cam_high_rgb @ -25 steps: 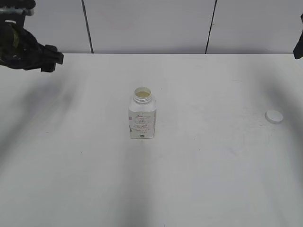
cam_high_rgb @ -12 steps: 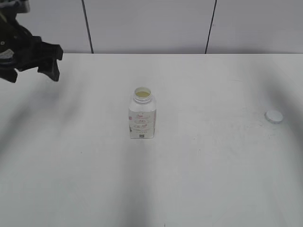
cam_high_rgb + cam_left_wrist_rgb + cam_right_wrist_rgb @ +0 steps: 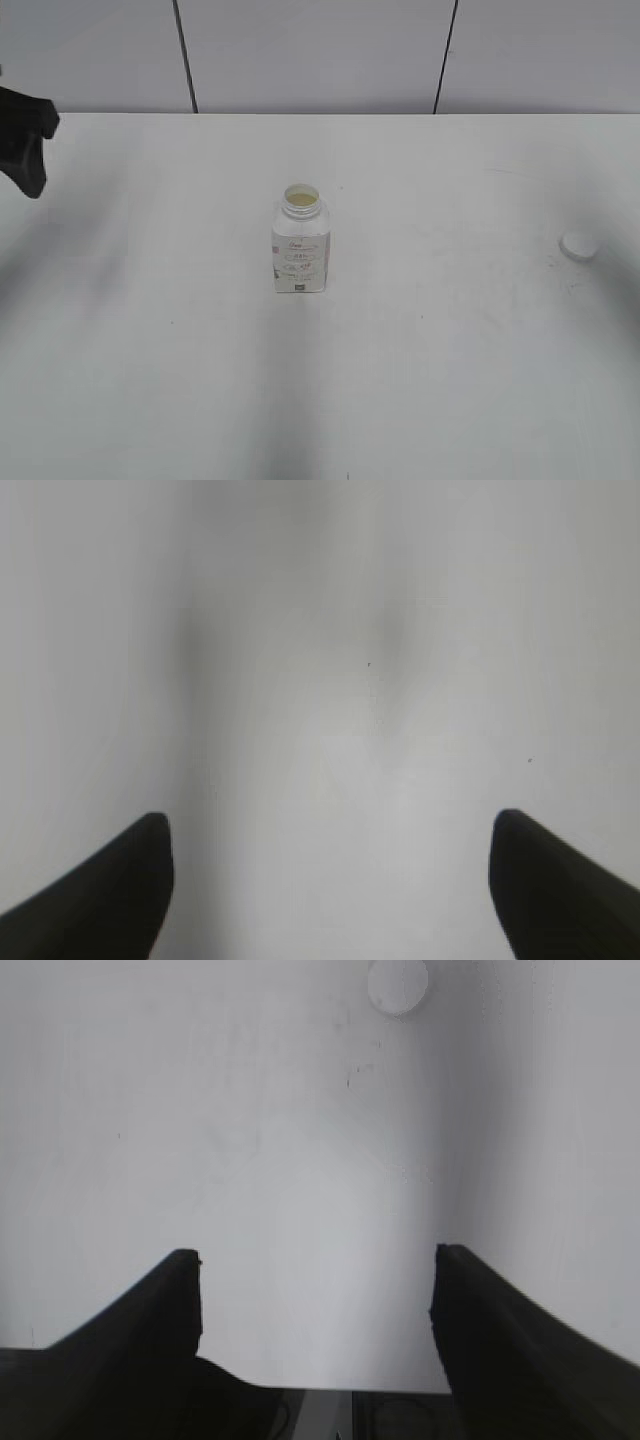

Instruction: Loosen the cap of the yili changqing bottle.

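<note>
The yili changqing bottle [image 3: 300, 241] stands upright in the middle of the white table, its wide neck open with no cap on it. The white cap [image 3: 579, 246] lies flat on the table far to the right; it also shows at the top of the right wrist view [image 3: 397, 984]. My left gripper [image 3: 330, 825] is open and empty over bare table; in the exterior view only a dark part of it [image 3: 24, 140] shows at the far left edge. My right gripper [image 3: 315, 1260] is open and empty, near the table's edge, out of the exterior view.
The white table [image 3: 430, 380] ends at a pale panelled wall [image 3: 320, 50] behind. The table's front edge shows at the bottom of the right wrist view [image 3: 320, 1390].
My left gripper has pulled back to the left, almost out of the exterior view. The right arm's dark tip at the right edge has gone from view. Bottle and cap stay put.
</note>
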